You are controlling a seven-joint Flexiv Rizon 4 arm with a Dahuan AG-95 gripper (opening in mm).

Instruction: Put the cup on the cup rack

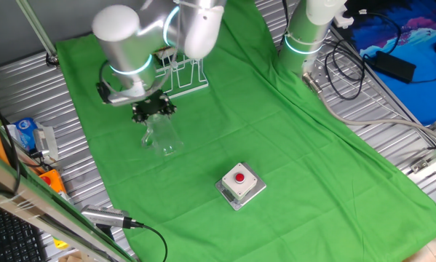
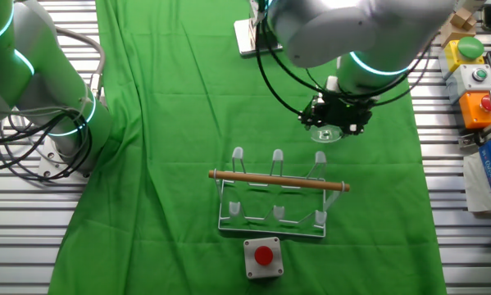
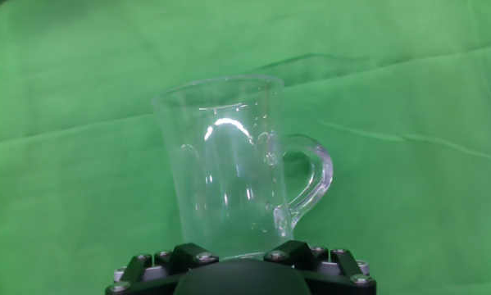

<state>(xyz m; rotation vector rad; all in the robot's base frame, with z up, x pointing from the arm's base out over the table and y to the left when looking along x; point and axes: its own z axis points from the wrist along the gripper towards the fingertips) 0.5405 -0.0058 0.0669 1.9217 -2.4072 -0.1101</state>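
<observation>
your gripper (image 1: 153, 110) sits right at the base end of the cup (image 1: 161, 135), and from the hand view it looks clamped on that end, though the fingertips themselves are hidden under the black housing, so you can't confirm exactly how much of the wall they hold. the cup juts out past the fingers, rim away from the hand, handle (image 3: 309, 182) off to the right in the hand view. whether it hangs clear of the green cloth (image 1: 290, 145) or brushes it, you can't tell from these views

treat the cup as light, rigid and slick: clear smooth walls give the pads little friction, and it may crack or chip if squeezed hard or knocked on wire. the hold near the base leaves the long body as a lever, so any bump at the rim could twist it in the fingers. keep the handle free

the cup rack (image 2: 274, 192) stands near, its upright prongs beside the wooden bar (image 2: 278, 179). the red-button box (image 2: 263, 257) sits just beyond the rack's base, out of your path
</observation>
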